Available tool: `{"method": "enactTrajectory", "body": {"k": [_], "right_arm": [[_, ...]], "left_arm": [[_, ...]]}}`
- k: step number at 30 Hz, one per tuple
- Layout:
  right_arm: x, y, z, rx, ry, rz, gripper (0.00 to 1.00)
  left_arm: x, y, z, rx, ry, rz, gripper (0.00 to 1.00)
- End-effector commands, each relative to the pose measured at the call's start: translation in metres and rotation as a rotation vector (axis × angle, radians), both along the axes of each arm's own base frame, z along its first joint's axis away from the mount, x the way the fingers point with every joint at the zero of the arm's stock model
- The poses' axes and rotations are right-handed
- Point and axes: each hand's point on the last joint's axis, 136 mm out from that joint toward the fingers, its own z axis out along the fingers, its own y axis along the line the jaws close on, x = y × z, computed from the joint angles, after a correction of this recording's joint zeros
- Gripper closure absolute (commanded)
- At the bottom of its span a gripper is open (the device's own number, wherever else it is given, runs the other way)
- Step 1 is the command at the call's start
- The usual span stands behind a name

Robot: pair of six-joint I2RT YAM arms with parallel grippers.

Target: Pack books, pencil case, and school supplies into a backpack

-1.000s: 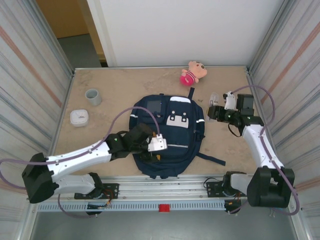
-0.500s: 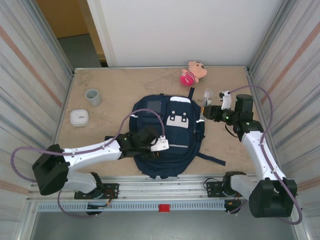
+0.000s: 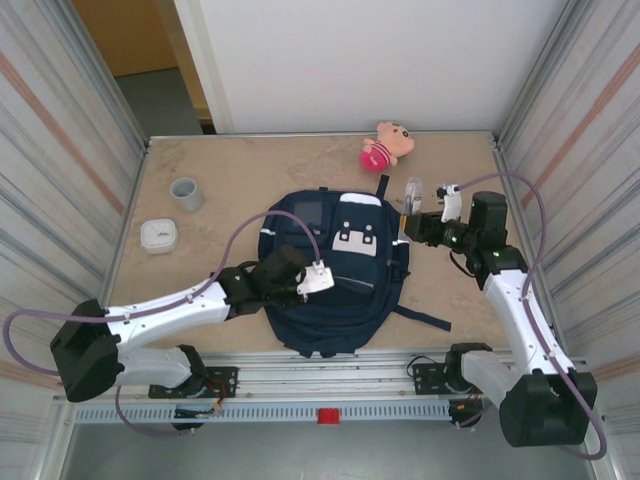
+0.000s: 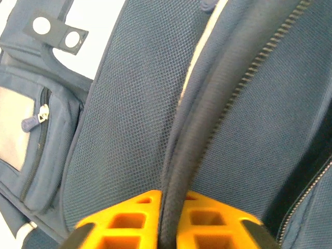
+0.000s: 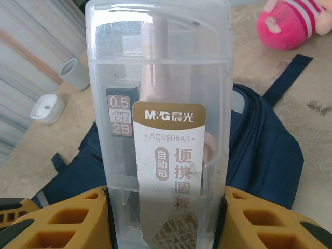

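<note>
Top external view: the backpack (image 3: 350, 300) lies flat mid-surface (image 3: 240, 180). The left end effector (image 4: 167, 207) is pinched tight on a dark piped seam on the backpack's front. The right end effector (image 5: 165, 210) clamps a clear case (image 5: 161, 93) between its fingers, upright, near the backpack's right side.

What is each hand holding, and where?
Left gripper pinches a zipper-edge fold of the backpack; right gripper clamps one end of the clear case.

Tan table (image 3: 230, 180): navy backpack (image 3: 350, 310) centre, grey cup (image 3: 186, 193), white box (image 3: 158, 235) left, plush toy (image 3: 385, 146) far edge.
</note>
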Motion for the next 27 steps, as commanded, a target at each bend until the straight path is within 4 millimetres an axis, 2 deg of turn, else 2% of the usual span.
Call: {"method": "enactTrajectory", "body": {"k": [1,5,9,12,16,19,23,27], "right_arm": [[-0.01,0.011,0.02,0.013,-0.09,0.074,0.65],[-0.027,0.027,0.033,-0.006,-0.16,0.154,0.65],[-0.055,0.053,0.051,-0.042,-0.276,0.29,0.65],[-0.076,0.071,0.06,-0.064,-0.356,0.383,0.66],[-0.106,0.086,0.072,-0.077,-0.469,0.492,0.67],[-0.133,0.099,0.069,-0.11,-0.575,0.611,0.65],[-0.168,0.114,0.053,-0.165,-0.721,0.779,0.65],[-0.176,0.126,0.03,-0.276,-0.762,0.842,0.62]], "left_arm": [[0.007,-0.005,0.021,-0.068,0.001,0.041,0.99],[0.002,-0.01,0.044,-0.154,0.142,0.153,1.0],[-0.009,-0.011,0.063,-0.221,0.279,0.244,1.0],[-0.006,-0.001,0.076,-0.269,0.309,0.368,1.0],[-0.008,0.0,0.097,-0.36,0.324,0.397,1.0],[-0.005,0.0,0.108,-0.421,0.319,0.397,1.0],[-0.001,-0.002,0.112,-0.491,0.375,0.379,1.0],[0.0,-0.005,0.115,-0.521,0.402,0.349,1.0]]}}
